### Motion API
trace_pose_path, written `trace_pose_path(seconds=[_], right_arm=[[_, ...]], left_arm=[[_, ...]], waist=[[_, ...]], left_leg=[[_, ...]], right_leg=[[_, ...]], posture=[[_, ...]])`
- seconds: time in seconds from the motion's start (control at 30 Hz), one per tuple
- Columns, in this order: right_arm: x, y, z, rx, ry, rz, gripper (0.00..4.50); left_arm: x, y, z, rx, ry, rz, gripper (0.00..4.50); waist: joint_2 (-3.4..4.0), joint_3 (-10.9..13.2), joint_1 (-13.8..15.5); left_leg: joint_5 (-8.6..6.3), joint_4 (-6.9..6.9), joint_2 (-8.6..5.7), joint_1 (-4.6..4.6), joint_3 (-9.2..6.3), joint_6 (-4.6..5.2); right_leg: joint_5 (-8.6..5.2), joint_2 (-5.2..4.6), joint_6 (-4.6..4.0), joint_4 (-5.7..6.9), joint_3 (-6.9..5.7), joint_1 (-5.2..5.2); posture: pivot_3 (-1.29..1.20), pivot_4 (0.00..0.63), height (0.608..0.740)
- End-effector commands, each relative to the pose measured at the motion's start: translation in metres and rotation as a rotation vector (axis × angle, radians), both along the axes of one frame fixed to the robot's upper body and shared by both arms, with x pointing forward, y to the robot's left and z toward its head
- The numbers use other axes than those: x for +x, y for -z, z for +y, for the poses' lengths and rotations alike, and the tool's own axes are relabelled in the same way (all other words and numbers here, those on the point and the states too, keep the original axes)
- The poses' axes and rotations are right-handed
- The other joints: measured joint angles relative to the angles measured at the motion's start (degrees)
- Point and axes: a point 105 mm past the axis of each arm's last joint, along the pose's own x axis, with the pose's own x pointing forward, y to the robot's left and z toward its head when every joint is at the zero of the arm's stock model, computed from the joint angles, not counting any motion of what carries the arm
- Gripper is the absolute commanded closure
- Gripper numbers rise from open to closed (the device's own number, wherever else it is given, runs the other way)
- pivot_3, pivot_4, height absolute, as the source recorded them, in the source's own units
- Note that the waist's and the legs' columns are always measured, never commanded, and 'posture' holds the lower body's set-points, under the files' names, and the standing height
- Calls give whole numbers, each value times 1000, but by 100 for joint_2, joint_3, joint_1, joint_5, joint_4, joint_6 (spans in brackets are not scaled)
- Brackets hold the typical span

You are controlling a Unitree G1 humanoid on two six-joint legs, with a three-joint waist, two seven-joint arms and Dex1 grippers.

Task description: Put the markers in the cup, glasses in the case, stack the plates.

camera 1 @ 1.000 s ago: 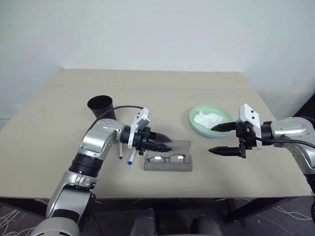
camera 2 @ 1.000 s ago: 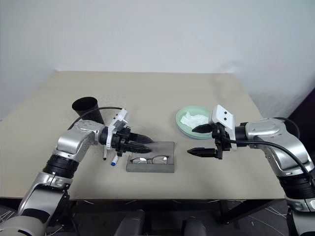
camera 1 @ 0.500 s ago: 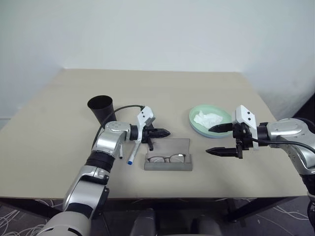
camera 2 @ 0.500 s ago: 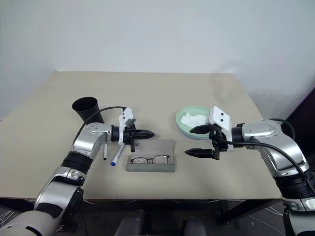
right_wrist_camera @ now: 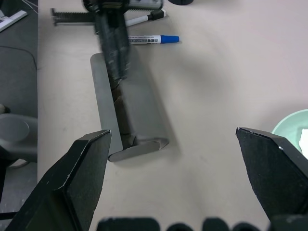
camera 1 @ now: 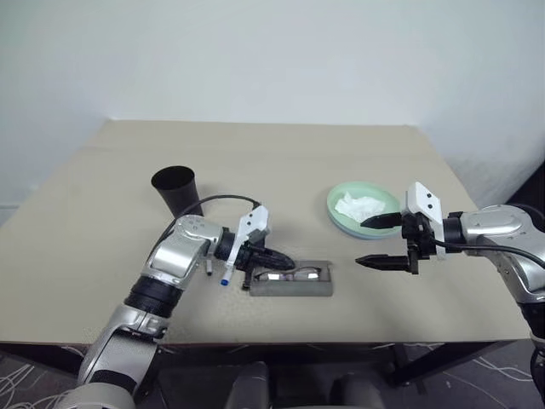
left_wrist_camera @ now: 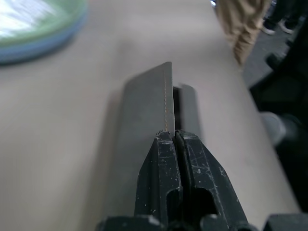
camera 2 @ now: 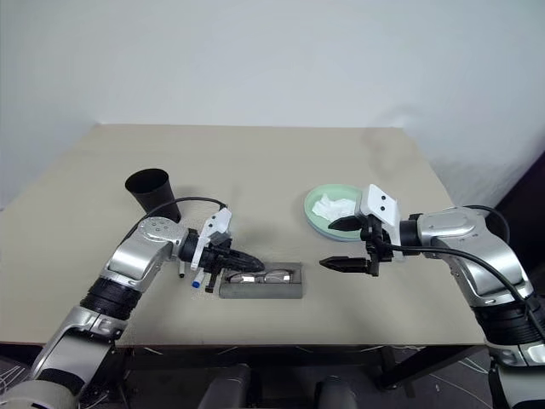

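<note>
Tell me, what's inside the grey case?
The glasses lie inside the case, lenses showing. The shut left gripper and the half-lowered lid cover part of the frame.

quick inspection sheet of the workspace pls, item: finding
surface: beige table, bare at the back
markers: two, lying flat beside the left arm; blue-capped one, black-ended one
cup: black cup, upright, far left
glasses: inside the case, lenses showing
case: grey, lid partly lowered
plates: mint plate stacked on a blue one
clutter: crumpled tissue in the mint plate
pincers: left pincer shut, tips at the lid's edge; right pincer open, hovering beside the case
cables: black cable looping over the left arm
surroundings: white wall; a person's legs past the table
</note>
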Motion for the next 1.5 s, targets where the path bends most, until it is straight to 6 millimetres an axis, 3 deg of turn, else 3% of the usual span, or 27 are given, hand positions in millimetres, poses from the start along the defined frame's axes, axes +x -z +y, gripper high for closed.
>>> trace_pose_path(seconds=[0.03,0.17,0.27,0.53,0.67,0.8,0.9,1.03,1.13,1.37,1.5], right_arm=[[3,-14,2,4,-9,-66,0],[4,-14,3,3,-10,-69,0],[4,-15,3,3,-10,-70,0],[5,-13,5,3,-12,-66,0],[6,-13,5,2,-14,-66,0],[5,-12,6,2,-18,-64,0],[6,-11,7,1,-24,-63,0],[6,-10,9,2,-35,-60,0],[6,-9,11,1,-48,-56,0],[9,-9,14,-1,-68,-55,0],[10,-8,16,0,-79,-51,0]], left_arm=[[-7,15,6,67,-4,29,4487],[-12,34,8,89,-36,59,4487],[-13,34,9,72,-60,56,4487],[4,-20,21,-34,-150,-36,4487],[13,-50,38,18,-274,-192,4487],[13,-60,54,90,-366,-220,4487],[16,-64,77,171,-507,-199,4487],[30,-67,96,203,-687,-250,4487],[43,-60,114,229,-900,-199,3891],[59,-50,129,287,-1201,-163,1443],[64,-45,122,325,-1275,-172,18]], waist=[[0,1,1],[0,-1,7],[5,-4,8],[5,-3,-2],[4,-1,2],[4,-1,7],[4,-1,-2],[5,0,10],[4,-1,11],[-3,-1,11],[-4,-1,8]], left_leg=[[0,0,0,0,0,0],[-1,0,-1,-1,1,2],[-1,0,0,1,0,2],[-1,-1,1,-2,0,2],[-1,-2,1,-11,0,2],[-1,-2,0,-10,0,1],[-2,-4,1,-10,1,1],[-2,-8,0,-10,1,0],[-2,-7,0,-10,1,0],[-1,-6,0,-10,0,-1],[0,-5,-2,-9,-1,-1]], right_leg=[[0,0,0,0,0,0],[0,-2,0,-1,0,0],[0,-2,0,-1,0,1],[-1,0,0,0,0,-5],[0,0,0,-2,1,-13],[-1,-1,2,-2,0,-10],[-7,0,11,-1,0,-13],[-11,0,19,-1,0,-14],[-12,0,21,-2,-1,-10],[-8,2,28,0,-1,-11],[4,2,15,0,0,-9]], posture=[[0,0,678],[0,0,678],[0,0,678],[0,0,678],[0,0,678],[0,0,678],[0,0,678],[0,0,678],[0,0,678],[0,0,678],[0,0,678]])
